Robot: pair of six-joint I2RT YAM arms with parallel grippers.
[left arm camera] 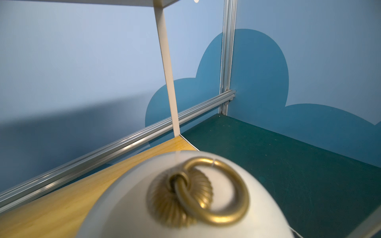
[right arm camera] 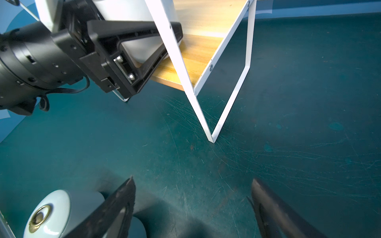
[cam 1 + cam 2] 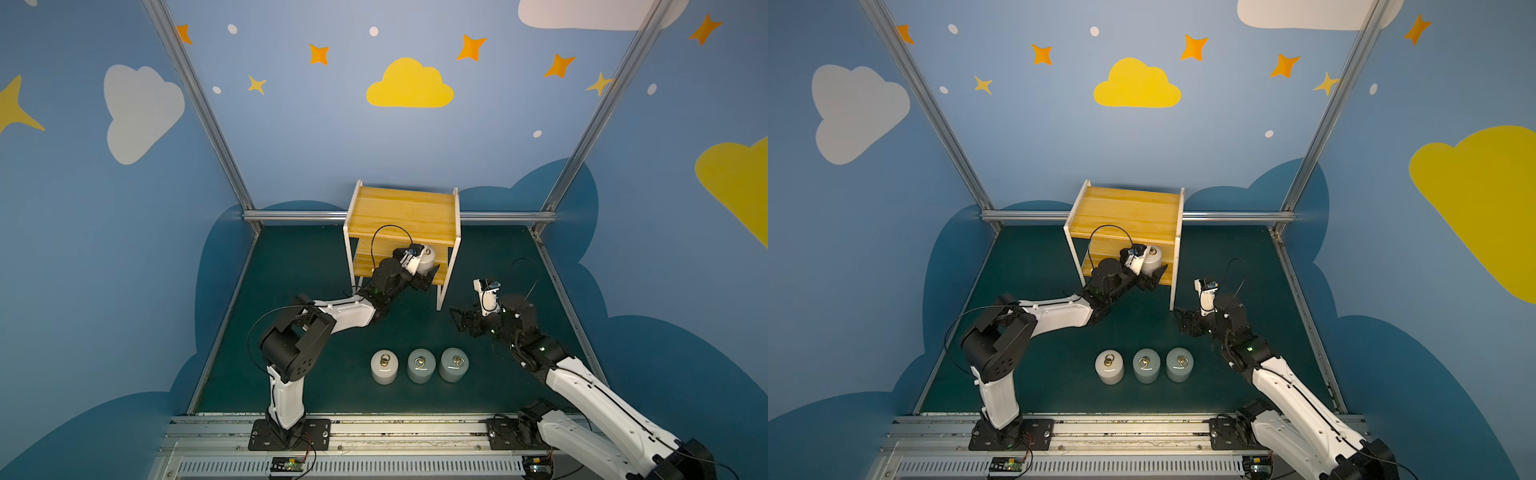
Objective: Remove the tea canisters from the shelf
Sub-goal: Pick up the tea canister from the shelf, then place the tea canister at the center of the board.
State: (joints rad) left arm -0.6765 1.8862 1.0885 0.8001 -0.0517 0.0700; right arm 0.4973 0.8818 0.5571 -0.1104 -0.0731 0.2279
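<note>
Off-white canister (image 3: 427,258), low in the shelf (image 3: 401,208), sits between jaws of the wide-spread left hand (image 3: 430,266).

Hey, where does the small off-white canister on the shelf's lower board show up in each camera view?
Top view: small off-white lidded canister at the lower tier's right end, mid-picture.
Top view: same place.
Left wrist: close up in the foreground, brass ring pull showing.
Right wrist: cut off by the picture edge, behind the white front leg.
Shared landmark: yellow wooden lower board.
</note>
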